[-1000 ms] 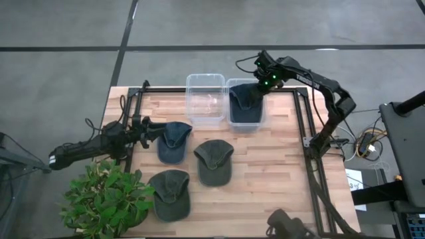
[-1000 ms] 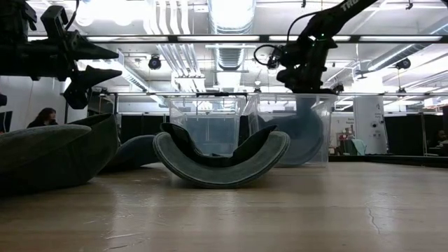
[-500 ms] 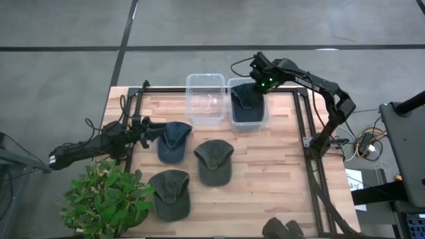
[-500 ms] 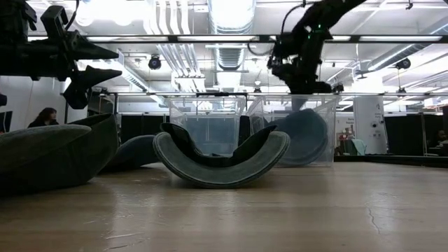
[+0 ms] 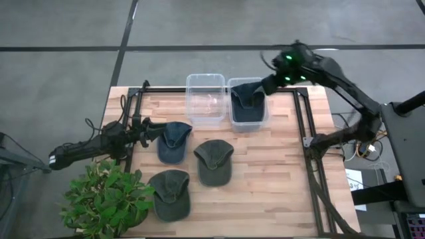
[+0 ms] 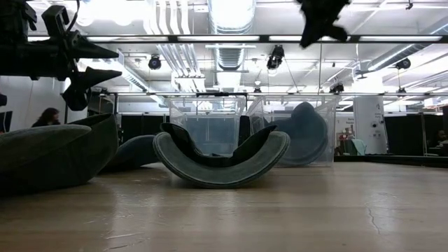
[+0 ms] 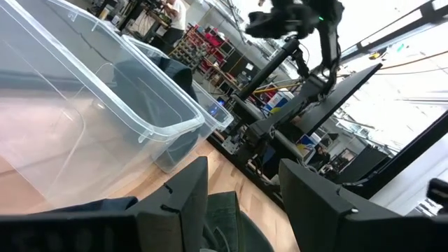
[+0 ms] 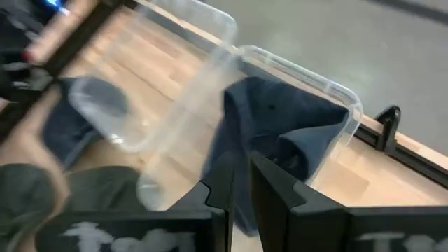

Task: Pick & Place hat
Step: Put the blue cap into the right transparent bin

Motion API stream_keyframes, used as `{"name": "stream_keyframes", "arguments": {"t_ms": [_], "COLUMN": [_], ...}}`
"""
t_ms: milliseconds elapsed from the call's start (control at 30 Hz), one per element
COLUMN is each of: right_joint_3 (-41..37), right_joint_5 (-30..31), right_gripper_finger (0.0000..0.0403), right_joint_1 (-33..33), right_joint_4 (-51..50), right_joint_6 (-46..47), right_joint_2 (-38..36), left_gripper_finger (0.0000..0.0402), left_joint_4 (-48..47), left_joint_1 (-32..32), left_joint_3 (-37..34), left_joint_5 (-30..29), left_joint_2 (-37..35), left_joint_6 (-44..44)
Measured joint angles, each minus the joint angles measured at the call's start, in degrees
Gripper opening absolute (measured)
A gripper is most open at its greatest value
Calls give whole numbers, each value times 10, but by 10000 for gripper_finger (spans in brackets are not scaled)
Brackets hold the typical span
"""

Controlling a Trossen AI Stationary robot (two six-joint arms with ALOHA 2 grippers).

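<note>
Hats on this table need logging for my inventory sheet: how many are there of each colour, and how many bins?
Blue hats: 2, one in the right bin and one on the table
Green hats: 2, and
Clear bins: 2, and
Total: 4 hats, 2 bins

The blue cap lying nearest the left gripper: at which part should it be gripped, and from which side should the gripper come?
Probably the brim. The blue cap lies flat on the table, crown toward the bins and brim toward the near edge. The brim is thin and stiff, so fingers can close over its edge; the domed crown would likely slip. The left gripper waits beside the cap, so it could descend from above, angled from the left.
</note>
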Motion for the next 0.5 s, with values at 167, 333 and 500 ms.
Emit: {"name": "stream_keyframes", "arguments": {"t_ms": [167,333,500], "right_joint_3": [-37,-109,-220], "right_joint_5": [1,1,2], "right_gripper_finger": [38,38,38], "right_joint_1": [34,72,109], "right_joint_4": [2,23,119], "right_joint_6": [7,61,112], "right_joint_2": [-103,-210,-318], "left_gripper_finger": [169,169,169], "left_joint_4": [0,-1,0], "left_joint_1": [0,0,0], "left_joint_3": [0,3,36], "left_joint_5": [0,0,-11], "left_joint_2": [0,0,20], "left_joint_6": [0,-11,-1]}}
